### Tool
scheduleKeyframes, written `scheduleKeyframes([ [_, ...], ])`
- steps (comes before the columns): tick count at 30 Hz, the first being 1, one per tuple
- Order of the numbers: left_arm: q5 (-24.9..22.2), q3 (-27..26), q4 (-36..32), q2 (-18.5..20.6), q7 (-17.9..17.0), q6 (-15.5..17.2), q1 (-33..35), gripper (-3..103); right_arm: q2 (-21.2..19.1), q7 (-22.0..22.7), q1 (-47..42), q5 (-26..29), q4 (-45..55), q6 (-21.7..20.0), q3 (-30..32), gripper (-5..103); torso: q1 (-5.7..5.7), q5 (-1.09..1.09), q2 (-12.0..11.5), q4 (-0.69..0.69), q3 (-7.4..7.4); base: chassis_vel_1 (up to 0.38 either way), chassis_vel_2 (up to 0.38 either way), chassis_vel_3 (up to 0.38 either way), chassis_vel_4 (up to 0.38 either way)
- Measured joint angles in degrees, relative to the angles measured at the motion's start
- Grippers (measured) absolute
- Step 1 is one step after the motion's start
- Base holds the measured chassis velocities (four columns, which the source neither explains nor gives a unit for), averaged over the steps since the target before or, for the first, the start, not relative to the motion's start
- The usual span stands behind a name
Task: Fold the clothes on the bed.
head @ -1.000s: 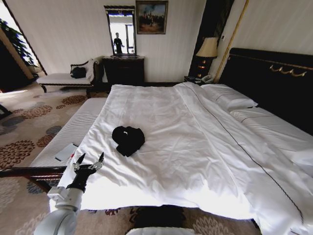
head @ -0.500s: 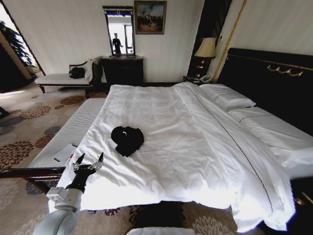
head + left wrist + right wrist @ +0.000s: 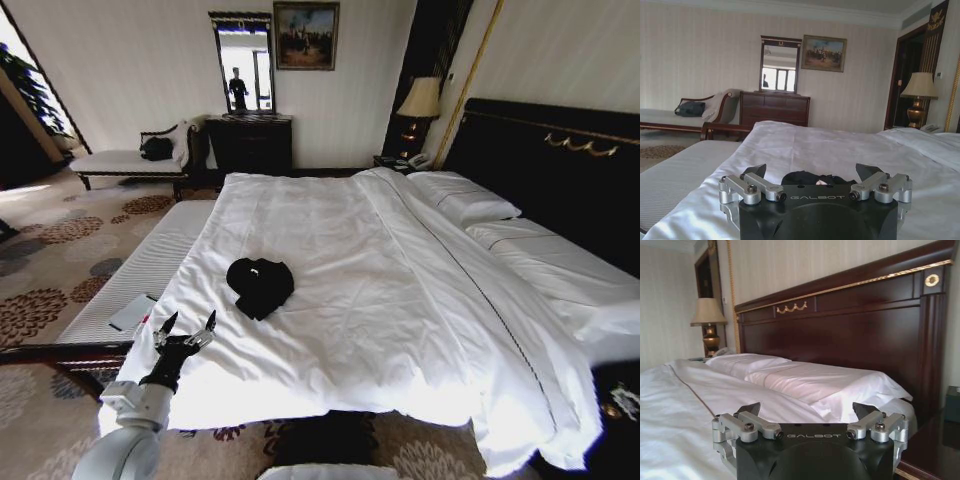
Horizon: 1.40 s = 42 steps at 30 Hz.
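Note:
The clothes (image 3: 260,287) lie as a crumpled black bundle on the white duvet of the bed (image 3: 400,290), towards its near left part. My left gripper (image 3: 185,331) hovers open at the bed's near left corner, a short way short of the bundle. In the left wrist view the same open gripper (image 3: 812,172) points across the duvet at the clothes (image 3: 810,177), with nothing between its fingers. My right gripper (image 3: 809,412) is open and empty, facing the pillows (image 3: 805,382) and the dark headboard (image 3: 850,325).
A narrow white-cushioned bench (image 3: 140,265) runs along the bed's left side with a flat grey item (image 3: 133,312) on it. Behind stand a dark dresser (image 3: 250,143), a chaise with a black handbag (image 3: 157,148) and a lamp (image 3: 421,100). Patterned carpet lies to the left.
The whole head picture has shifted slightly, so the camera moved. The clothes and the left gripper keep their places on the bed.

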Motion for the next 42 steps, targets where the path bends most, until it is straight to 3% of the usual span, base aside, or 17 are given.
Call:
scheduleKeyframes([
  [11, 0.1, -0.2, -0.3, -0.1, 0.0, 0.0, 0.2, 100, 3.0, -2.1, -0.3, -6.5, 1.8, 6.8, -8.8, 100, 0.00, 0.03, 0.0, 0.01, 0.00, 0.000, 0.000, 0.000, 0.000],
  [23, 0.7, 0.5, -0.1, 0.0, 0.0, 0.1, 0.1, 100, 2.9, -1.9, -0.8, -7.4, 3.5, 6.5, -8.9, 100, 0.00, 0.01, 0.0, 0.00, 0.00, 0.000, 0.000, 0.000, 0.000],
  [42, 0.5, 0.1, -0.2, 0.5, 0.0, 0.4, 0.1, 100, 3.9, -0.6, 0.2, -10.8, 9.5, 5.5, -14.9, 100, 0.02, 0.01, 0.0, 0.00, 0.01, 0.000, 0.000, 0.000, 0.000],
])
